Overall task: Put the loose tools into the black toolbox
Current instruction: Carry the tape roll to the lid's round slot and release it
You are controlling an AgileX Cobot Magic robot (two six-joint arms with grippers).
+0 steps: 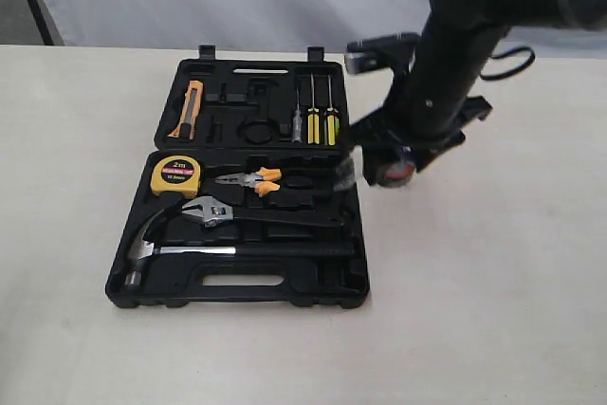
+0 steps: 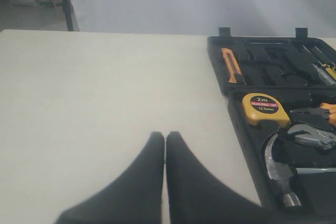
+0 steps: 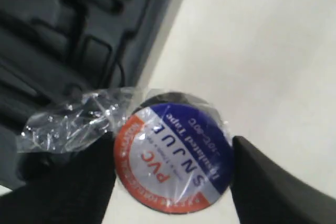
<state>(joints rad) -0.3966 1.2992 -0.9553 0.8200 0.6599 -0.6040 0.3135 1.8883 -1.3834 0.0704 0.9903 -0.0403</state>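
Black tape roll [image 3: 176,145], blue-white label, clamped in right gripper [image 3: 173,178]; black plastic toolbox [image 1: 285,297] just beside, at 9 o'clock. Left gripper [image 2: 165,137] closed, empty.

Cropped by right edge of left wrist view: toolbox [image 2: 245,142], hammer [image 2: 275,166] handle, wrench [image 2: 312,137], pliers [image 2: 324,109]. Left hand [image 2: 165,136] cut at bottom edge. Exterior view: tape [image 1: 398,174] mostly hidden behind right arm [image 1: 455,54], arm cropped top right. Right wrist view: right hand [image 3: 172,142] fingers cut at bottom edge, toolbox blurred, small print on tape label unreadable, wrap [image 3: 68,124] hiding part of toolbox.
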